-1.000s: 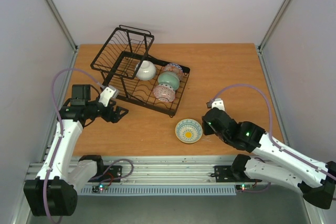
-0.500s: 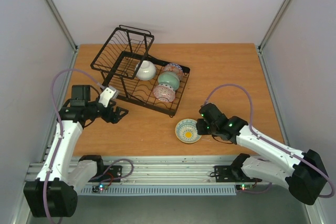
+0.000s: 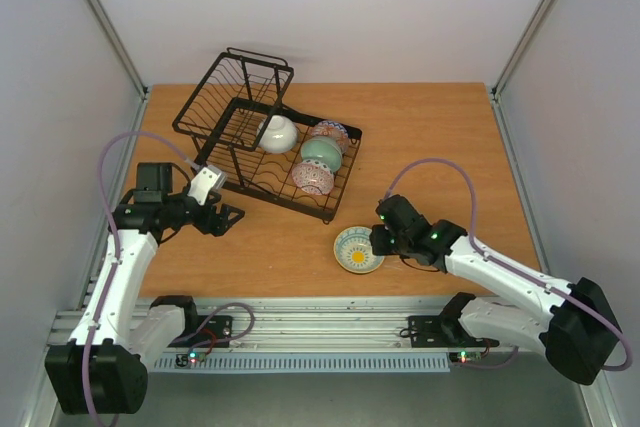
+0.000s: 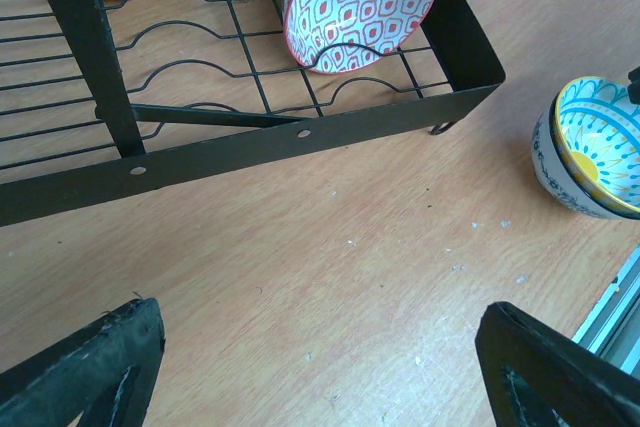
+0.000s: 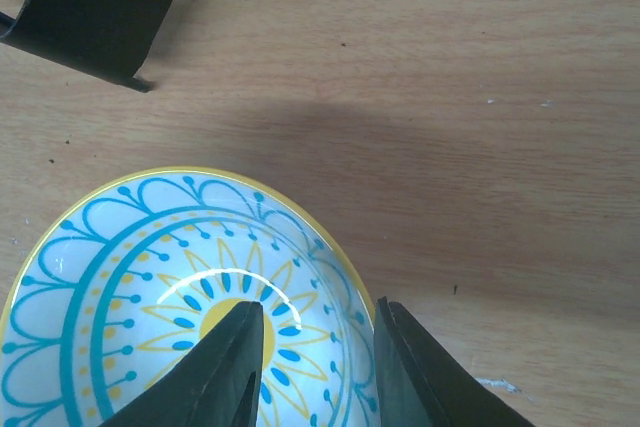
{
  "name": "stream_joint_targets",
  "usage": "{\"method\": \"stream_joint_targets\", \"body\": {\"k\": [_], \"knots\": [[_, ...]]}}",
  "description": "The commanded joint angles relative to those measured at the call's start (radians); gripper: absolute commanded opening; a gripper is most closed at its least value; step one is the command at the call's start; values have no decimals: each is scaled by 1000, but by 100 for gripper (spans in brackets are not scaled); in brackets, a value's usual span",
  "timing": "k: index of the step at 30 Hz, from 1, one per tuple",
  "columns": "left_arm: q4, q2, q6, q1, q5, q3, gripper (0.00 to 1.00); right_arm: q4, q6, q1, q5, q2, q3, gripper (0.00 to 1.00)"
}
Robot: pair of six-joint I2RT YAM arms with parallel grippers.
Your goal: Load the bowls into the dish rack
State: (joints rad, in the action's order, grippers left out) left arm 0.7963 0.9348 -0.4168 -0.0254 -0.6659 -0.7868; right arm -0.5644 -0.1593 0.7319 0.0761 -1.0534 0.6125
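Right gripper (image 3: pixel 378 242) was down at the blue bowl (image 3: pixel 359 249), on the bowl's right side. In the wrist view the jaws were parted a little and straddled the rim, one finger (image 5: pixel 225 367) over the inside and the other outside. There was a gap between them wider than the bowl wall, so I read no clamp on it. I couldn't tell whether either finger touched the bowl.

The blue bowl sat upright on the worktop (image 3: pixel 430 127), close to the near edge at about mid-width and apart from the rack (image 3: pixel 265 142). The rack lay skewed across the far-left part of the worktop, with its tall basket end toward the far-left corner and its flat tray end pointing at the middle.

Loaded in the tray:
- white bowl (image 3: pixel 278 134), next to the basket section
- green bowl (image 3: pixel 321 154), mid-tray
- red bowl (image 3: pixel 313 178), tipped on its edge in the wavy wires at the tray's near corner
- one more patterned bowl (image 3: pixel 330 133), on the far side of the green one

Left gripper (image 3: pixel 230 215) hung well above bare worktop near the left edge, just off the rack's near side. Its jaws were spread wide with nothing between them. Its wrist view looked along the rack frame toward the red and blue bowls.
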Motion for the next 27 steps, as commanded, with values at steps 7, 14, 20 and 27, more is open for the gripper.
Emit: {"method": "stream_joint_targets", "body": {"k": [7, 14, 20, 27], "knots": [[-19, -6, -7, 2, -8, 8, 86, -58, 5, -6, 46, 58, -10, 32], [-19, -5, -7, 2, -5, 8, 86, -21, 4, -6, 36, 15, -34, 31], [-20, -4, -7, 2, -7, 9, 86, -8, 6, -6, 30, 11, -40, 29], [-20, -4, -7, 2, -8, 9, 86, 1, 10, -6, 17, 7, -42, 21]]}}
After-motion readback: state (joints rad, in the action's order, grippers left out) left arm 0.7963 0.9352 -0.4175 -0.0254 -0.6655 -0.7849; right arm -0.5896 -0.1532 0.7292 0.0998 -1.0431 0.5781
